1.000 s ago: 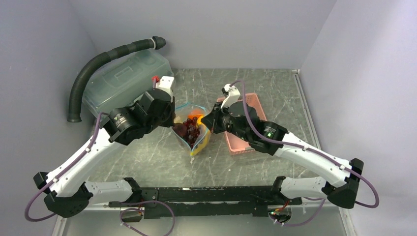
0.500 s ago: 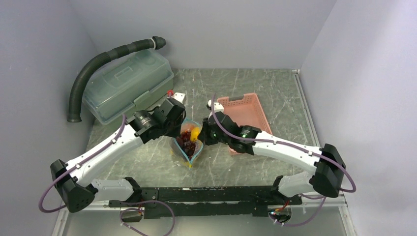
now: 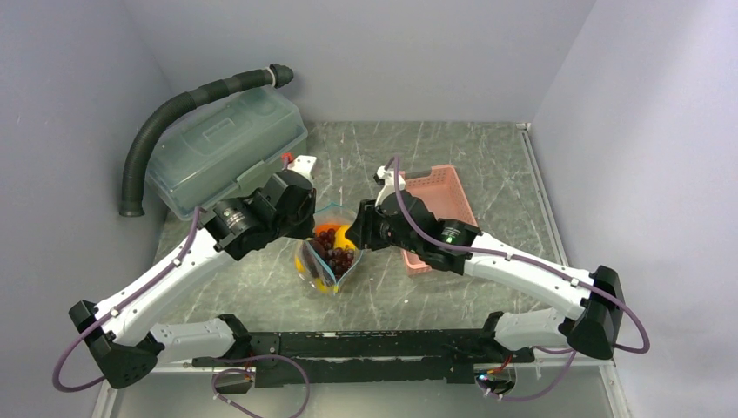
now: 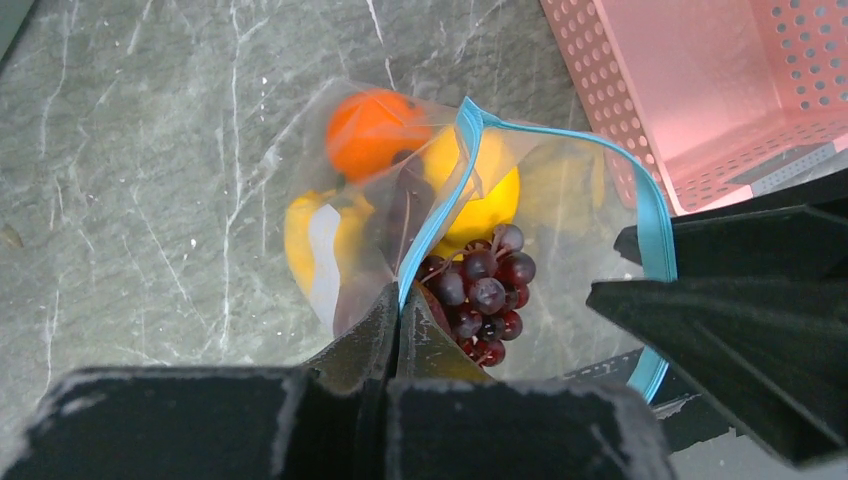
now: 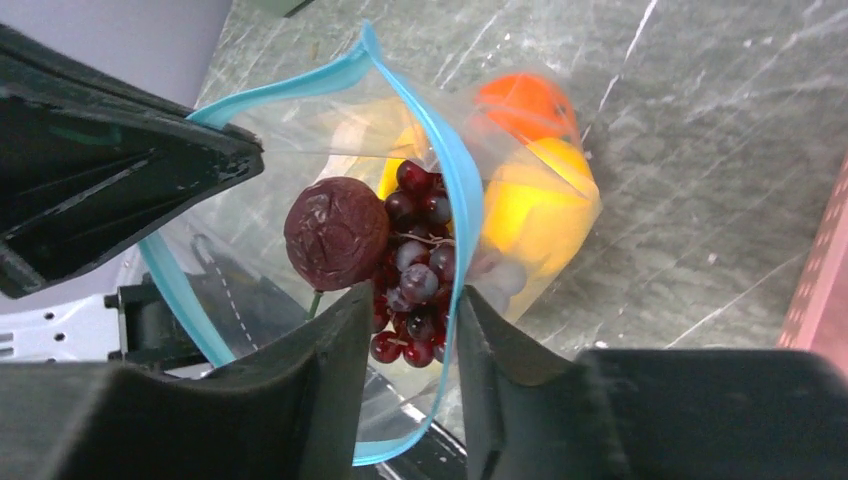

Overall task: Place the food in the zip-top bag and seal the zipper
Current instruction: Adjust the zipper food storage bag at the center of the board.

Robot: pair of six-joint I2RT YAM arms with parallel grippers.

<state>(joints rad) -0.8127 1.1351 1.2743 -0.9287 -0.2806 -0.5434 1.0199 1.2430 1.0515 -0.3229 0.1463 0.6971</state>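
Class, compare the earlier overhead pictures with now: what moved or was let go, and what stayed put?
The left gripper and right gripper carried the zip-top bag toward the table's near edge; the right gripper then parted its jaws around the zipper. The left gripper stays shut on the bag's rim, the food remains inside, and the pink basket and lidded box have not moved.

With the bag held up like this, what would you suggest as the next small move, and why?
I'd probably close the right gripper on the zipper strip between its open fingers, then draw it toward the left gripper. The food sits inside the zip-top bag, whose mouth gapes, and the left is shut on the opposite strip.
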